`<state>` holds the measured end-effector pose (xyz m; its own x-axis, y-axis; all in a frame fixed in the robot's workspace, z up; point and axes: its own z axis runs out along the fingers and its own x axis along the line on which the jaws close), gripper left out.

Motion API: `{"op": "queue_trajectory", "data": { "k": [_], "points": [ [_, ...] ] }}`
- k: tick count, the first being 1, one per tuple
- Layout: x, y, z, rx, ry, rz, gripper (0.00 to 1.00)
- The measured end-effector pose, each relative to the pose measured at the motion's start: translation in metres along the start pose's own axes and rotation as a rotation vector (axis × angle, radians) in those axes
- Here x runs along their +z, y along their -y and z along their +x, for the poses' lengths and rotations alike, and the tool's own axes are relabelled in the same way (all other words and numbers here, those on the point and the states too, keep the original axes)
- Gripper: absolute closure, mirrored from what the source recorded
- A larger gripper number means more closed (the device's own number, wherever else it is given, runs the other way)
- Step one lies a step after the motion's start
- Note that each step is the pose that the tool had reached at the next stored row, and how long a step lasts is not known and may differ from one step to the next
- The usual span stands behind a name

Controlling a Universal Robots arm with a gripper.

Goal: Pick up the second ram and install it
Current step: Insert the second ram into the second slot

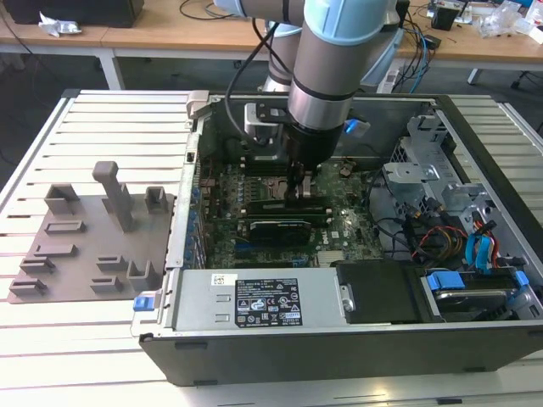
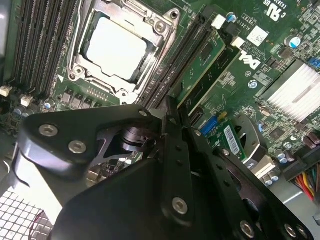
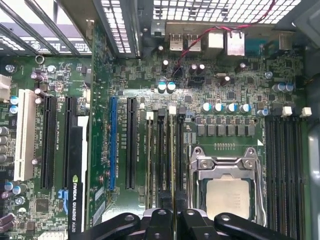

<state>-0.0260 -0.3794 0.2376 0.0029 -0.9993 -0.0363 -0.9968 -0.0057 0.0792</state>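
In the exterior view my gripper (image 1: 299,193) reaches straight down into the open computer case (image 1: 182,254), onto the memory slots beside the CPU socket (image 1: 270,188). The second ram (image 3: 173,155) shows edge-on in the first wrist view. It is a thin green stick standing in a black slot, and it runs up between my fingertips. My gripper (image 3: 173,215) is shut on its middle. In the second wrist view its green face (image 2: 202,60) leads into my gripper (image 2: 170,106). The other green memory stick (image 2: 222,72) (image 3: 149,165) stands two slots further from the socket.
The CPU socket (image 3: 227,192) lies close beside the held stick, with several empty black slots (image 3: 285,170) beyond it. A graphics card (image 3: 75,190) fills an expansion slot. The power supply (image 1: 254,301), a drive cage with cables (image 1: 458,220) and a grey fixture plate (image 1: 85,237) surround the board.
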Motion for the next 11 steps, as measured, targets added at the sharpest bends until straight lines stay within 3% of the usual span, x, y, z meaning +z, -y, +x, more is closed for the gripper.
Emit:
{"op": "queue_trajectory", "data": {
  "k": [1,2,11],
  "points": [
    [0.0005,-0.001,0.0002,0.0,0.0035,-0.0001,0.87],
    [0.0011,-0.0012,0.0,-0.001,0.013,0.0,0.87],
    [0.0024,-0.001,0.0003,-0.001,0.0122,0.0,0.87]
  ]
}}
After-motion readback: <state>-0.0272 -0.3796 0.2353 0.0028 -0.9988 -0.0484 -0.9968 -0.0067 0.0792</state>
